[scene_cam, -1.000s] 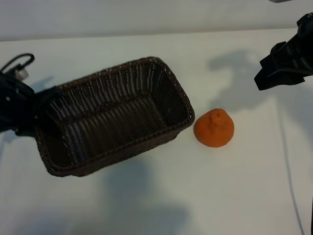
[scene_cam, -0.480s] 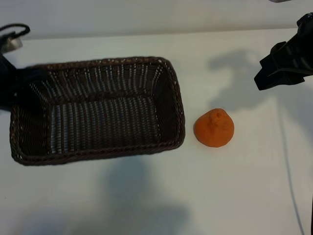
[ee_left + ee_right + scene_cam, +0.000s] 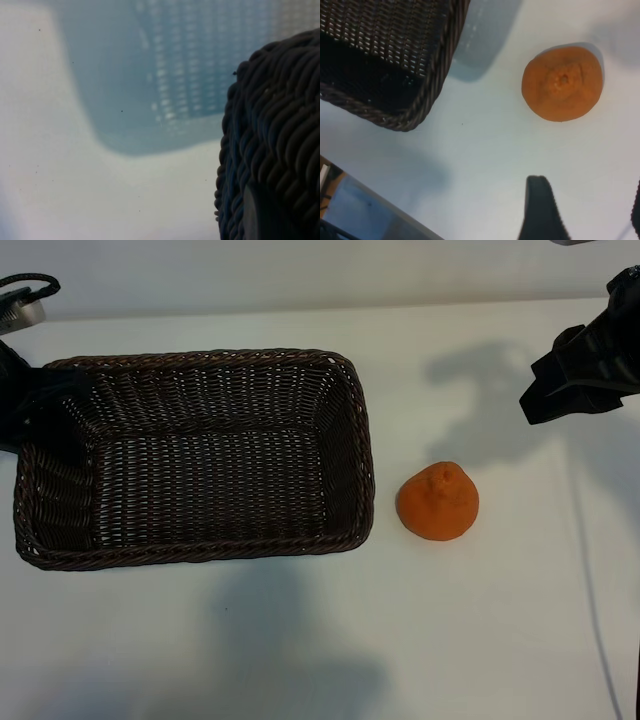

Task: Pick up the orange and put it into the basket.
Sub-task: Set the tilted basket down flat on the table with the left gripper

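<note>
One orange (image 3: pixel 438 502) sits on the white table (image 3: pixel 480 640) just beside the basket (image 3: pixel 345 455). The left gripper (image 3: pixel 22 405) clamps the basket's rim; the right gripper (image 3: pixel 560 390) hangs unclenched, empty. No legible writing.

Bright, even overhead light washes out the white table (image 3: pixel 300 660) in the exterior view. Soft grey shadows lie at the lower centre and upper right of that frame. The left wrist view is hazy and bluish, with the basket (image 3: pixel 275 150) rim a close blur at right. In the right wrist view the orange (image 3: pixel 562 83) is sharp, its shadow faint.
</note>
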Available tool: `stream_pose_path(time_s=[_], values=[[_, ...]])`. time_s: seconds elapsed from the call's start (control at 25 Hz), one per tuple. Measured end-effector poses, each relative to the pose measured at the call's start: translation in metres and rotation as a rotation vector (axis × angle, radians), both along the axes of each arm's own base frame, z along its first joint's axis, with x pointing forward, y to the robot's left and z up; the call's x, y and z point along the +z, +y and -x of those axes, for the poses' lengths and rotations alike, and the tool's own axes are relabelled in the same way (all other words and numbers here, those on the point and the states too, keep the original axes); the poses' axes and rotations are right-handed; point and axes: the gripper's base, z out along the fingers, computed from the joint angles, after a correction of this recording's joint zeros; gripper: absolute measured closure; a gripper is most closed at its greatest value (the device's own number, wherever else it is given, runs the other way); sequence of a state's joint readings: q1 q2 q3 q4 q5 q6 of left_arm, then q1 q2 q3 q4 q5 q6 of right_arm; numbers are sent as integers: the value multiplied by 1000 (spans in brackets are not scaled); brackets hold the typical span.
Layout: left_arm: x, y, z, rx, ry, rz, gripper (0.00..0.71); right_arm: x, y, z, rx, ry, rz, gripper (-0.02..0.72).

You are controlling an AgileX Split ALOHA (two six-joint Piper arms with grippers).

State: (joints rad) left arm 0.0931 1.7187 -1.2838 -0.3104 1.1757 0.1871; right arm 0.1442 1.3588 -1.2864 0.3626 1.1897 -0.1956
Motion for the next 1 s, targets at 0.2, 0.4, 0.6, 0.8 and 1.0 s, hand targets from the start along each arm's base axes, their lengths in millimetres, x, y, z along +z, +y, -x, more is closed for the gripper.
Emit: stream_pose_path(time_s=[0.2,0.4,0.6,0.8,1.0], values=[[0,0,0,0,-1,4,551,0,0,0,0,0,0,270],[1,-4,-1,11,-7,43,552,0,0,0,0,0,0,270],[-5,-9,-5,11,7,85,552,0,0,0,0,0,0,270],[-15,-18,-11,-11,5,82,552,0,0,0,0,0,0,270],[-24,-21,-14,-19,20,86,552,0,0,0,0,0,0,270]])
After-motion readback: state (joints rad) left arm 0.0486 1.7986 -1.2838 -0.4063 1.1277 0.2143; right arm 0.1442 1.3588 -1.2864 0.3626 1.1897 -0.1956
